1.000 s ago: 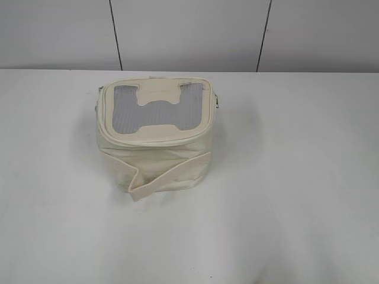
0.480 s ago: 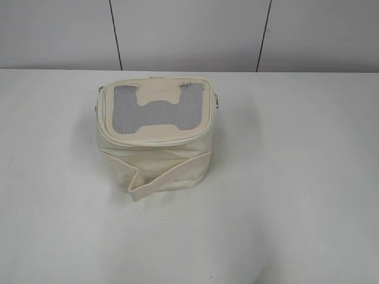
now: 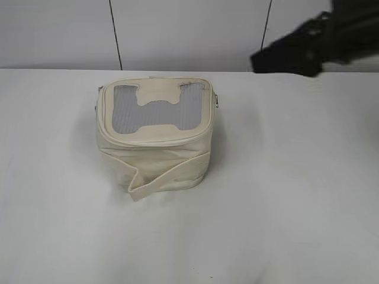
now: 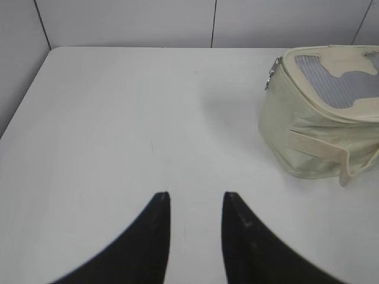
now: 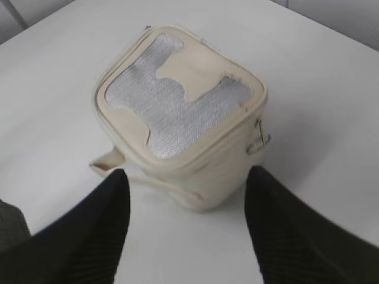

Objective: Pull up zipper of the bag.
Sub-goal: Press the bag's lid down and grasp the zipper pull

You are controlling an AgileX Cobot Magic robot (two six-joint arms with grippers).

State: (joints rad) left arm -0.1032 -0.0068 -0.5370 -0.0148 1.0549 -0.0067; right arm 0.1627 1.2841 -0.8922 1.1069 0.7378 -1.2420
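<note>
No contact with anything yet; by the look of it the task is at its very start. The bag sits upright on the tabletop, untouched, lid panel seated flat on the body. The zipper track runs round the top rim and, where visible, the seam looks closed along the near edge; how much travel is left cannot be told, since the far side of the rim is hidden. The right hand hangs above and just short of the bag, fingers spread wide and empty, the bag filling the gap ahead of them; in the exterior view its arm shows only as a dark blur at the upper right. The left hand is well above bare tabletop, fingers parted and holding nothing, the bag well off ahead and to its right. Left to do, as I judge it: reach a pull, pinch it, steady the bag, run it along the track. Count: one bag; one strap across its front; one silver pull seen off the right hand's front-right, one pull on the corner facing the left hand, so two pulls; two hands.
</note>
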